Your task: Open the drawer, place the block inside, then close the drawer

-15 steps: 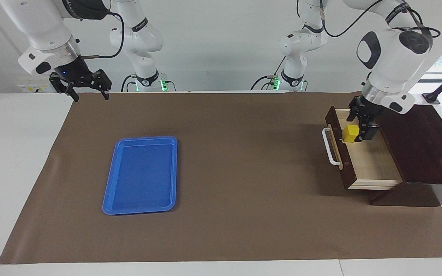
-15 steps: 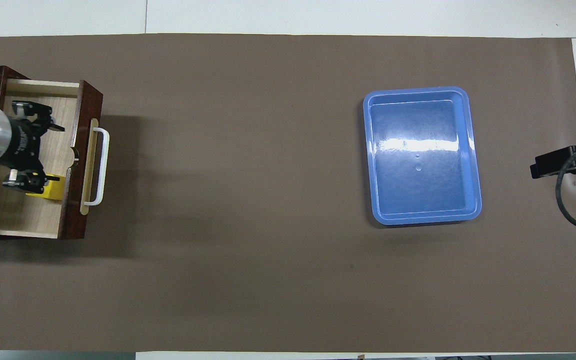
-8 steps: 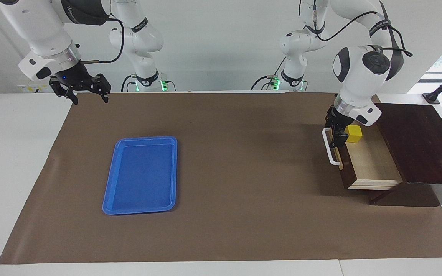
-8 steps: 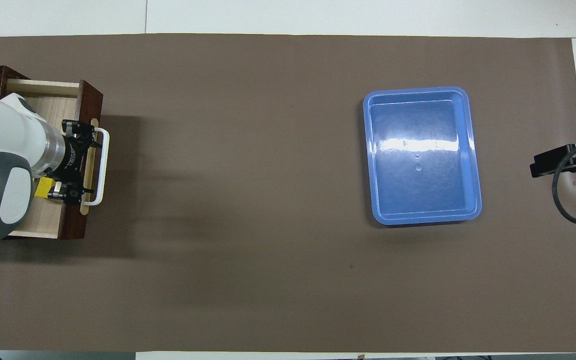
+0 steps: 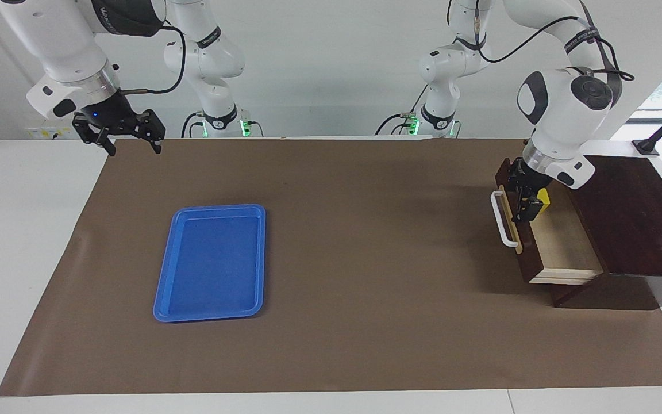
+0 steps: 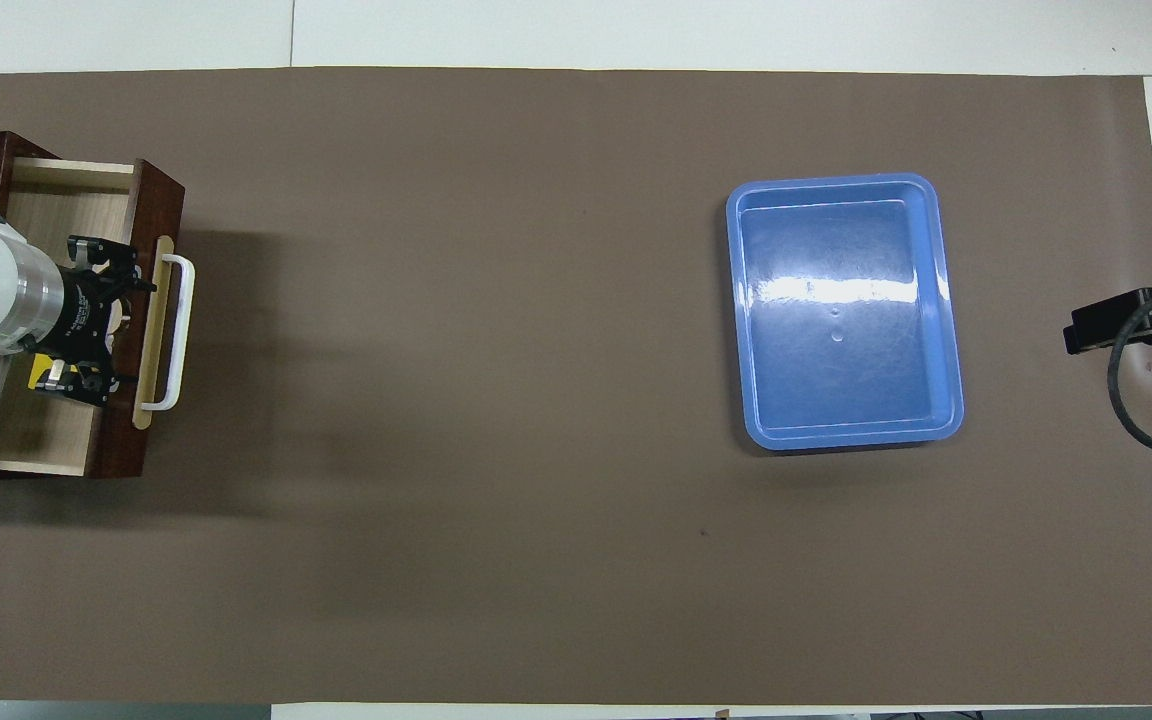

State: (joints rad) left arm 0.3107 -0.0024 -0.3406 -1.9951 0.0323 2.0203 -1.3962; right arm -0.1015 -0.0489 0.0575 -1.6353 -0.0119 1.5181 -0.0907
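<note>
My left gripper [image 5: 525, 202] hangs low over the drawer [image 5: 561, 247], right at the outer face of its dark front panel, at the middle of the panel. Its fingers stand spread and clasp nothing; whether they touch the panel I cannot tell. In the overhead view the same gripper [image 6: 86, 335] sits over the front panel beside the white handle [image 6: 169, 332], which stays on the outer face of the front.

The drawer is partly open, sticking out of the dark brown box [image 5: 635, 218] at the left arm's end of the table. The block [image 5: 544, 197] lies inside it, on the pale floor close to the front panel and near the drawer's wall nearest the robots. My gripper hides most of it; only a yellow sliver shows beside the fingers, and from above just a corner of the block [image 6: 37, 379] peeks out under the wrist.

My right gripper [image 5: 130, 138] waits in the air over the table's edge at the right arm's end, spread open and empty.

A blue tray [image 5: 165, 276] lies flat on the brown mat [image 5: 365, 322], well apart from the drawer, toward the right arm's end.
</note>
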